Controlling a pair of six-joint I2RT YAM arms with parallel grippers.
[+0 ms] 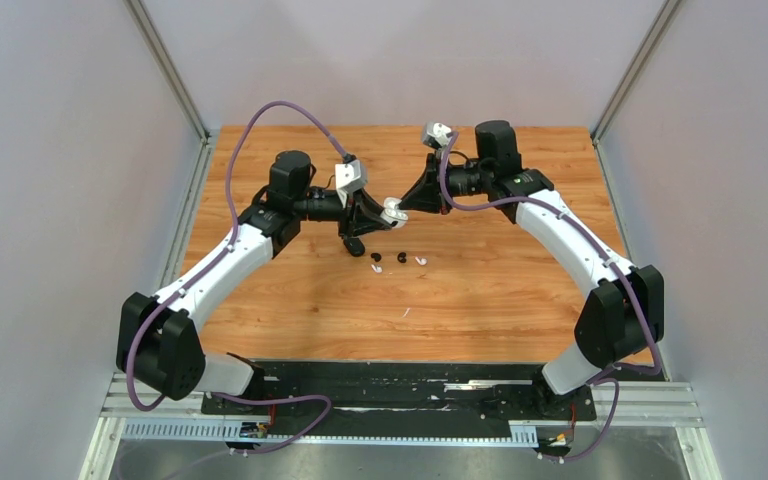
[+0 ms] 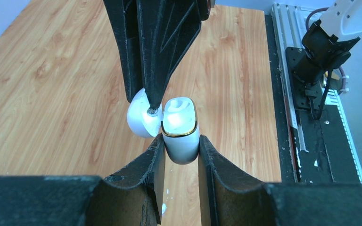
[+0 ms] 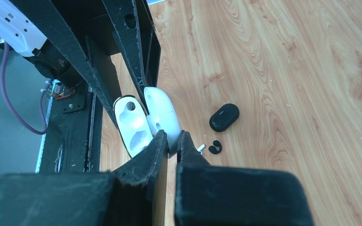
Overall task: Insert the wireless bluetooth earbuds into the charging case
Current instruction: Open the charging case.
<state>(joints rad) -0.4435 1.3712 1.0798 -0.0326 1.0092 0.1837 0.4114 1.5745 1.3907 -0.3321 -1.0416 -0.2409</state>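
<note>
Bright, even light — soft shadows (near jaws blurred).

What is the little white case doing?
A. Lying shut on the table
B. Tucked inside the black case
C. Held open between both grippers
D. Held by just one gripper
C: the left gripper pinches the body of the white case, while the right gripper pinches its flipped-open lid, so the wells inside show.
</note>
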